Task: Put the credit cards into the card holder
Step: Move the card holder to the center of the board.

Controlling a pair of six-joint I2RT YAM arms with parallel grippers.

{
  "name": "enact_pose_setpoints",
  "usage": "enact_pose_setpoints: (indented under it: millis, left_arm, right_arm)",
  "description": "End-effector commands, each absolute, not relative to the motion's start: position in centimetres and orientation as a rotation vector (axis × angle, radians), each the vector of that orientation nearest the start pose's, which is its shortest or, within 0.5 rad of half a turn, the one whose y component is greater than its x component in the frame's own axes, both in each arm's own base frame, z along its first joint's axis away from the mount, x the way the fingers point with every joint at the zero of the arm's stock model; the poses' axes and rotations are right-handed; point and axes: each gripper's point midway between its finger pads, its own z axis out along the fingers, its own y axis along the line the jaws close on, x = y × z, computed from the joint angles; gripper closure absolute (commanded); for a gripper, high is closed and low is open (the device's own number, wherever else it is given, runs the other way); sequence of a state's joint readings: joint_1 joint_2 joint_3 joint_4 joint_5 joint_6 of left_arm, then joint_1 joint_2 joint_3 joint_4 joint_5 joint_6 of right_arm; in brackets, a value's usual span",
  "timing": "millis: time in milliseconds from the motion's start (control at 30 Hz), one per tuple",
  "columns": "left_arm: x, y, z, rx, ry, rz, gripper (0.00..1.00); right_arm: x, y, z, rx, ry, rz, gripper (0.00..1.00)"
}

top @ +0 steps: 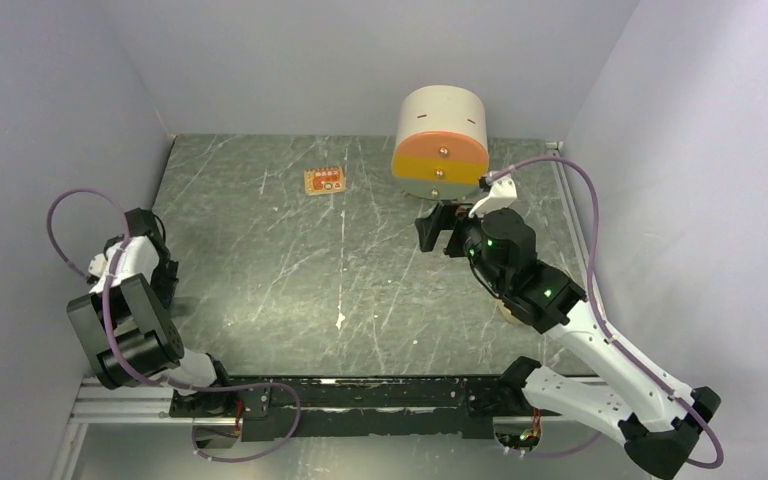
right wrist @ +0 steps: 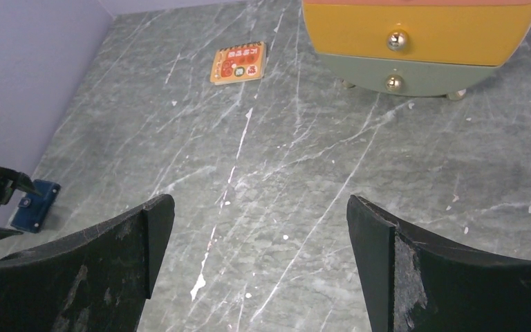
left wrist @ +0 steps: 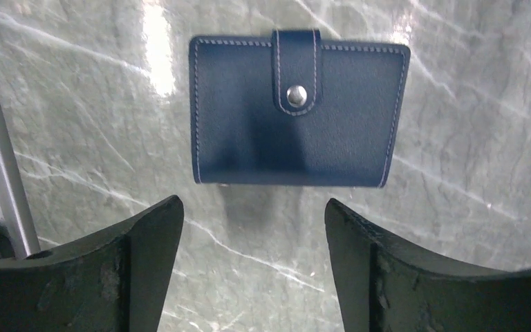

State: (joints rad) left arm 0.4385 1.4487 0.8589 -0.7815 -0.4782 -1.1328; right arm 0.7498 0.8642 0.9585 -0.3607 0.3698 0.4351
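The card holder [left wrist: 297, 131] lies snapped shut just ahead of the left gripper [left wrist: 252, 207], wide and empty like the right gripper [right wrist: 259, 204]; with no credit cards in sight, close in straight so neither finger nudges it.

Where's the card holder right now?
The card holder lies shut on the table, left side, just beyond the open left claw, untouched; the right wrist view shows it near the left wall.
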Motion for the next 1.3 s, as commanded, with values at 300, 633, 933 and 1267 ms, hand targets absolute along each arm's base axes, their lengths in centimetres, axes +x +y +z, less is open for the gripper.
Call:
enact_pose_setpoints:
  millis: [300, 633, 933, 1267]
  left_arm:
    - [20.7, 17.3, 2.7, -2.056, 1.861, 0.522, 0.24]
    - [23.1, 12.3, 0.3, -1.946, 2.068, 0.351, 0.24]
    - [28.5, 1.2, 0.1, -1.693, 2.311, 0.176, 0.23]
    - [28.6, -17.4, 0.3, -1.108, 2.633, -0.068, 0.24]
  right_arm:
    - [26.6, 16.7, 29.6, -0.050, 1.898, 0.379, 0.00]
    - [26.7, 16.4, 28.8, -0.033, 1.914, 0.356, 0.00]
    - [26.8, 16.0, 28.0, -0.008, 1.956, 0.312, 0.00]
    - [26.8, 15.8, 27.8, 0.005, 1.963, 0.308, 0.00]
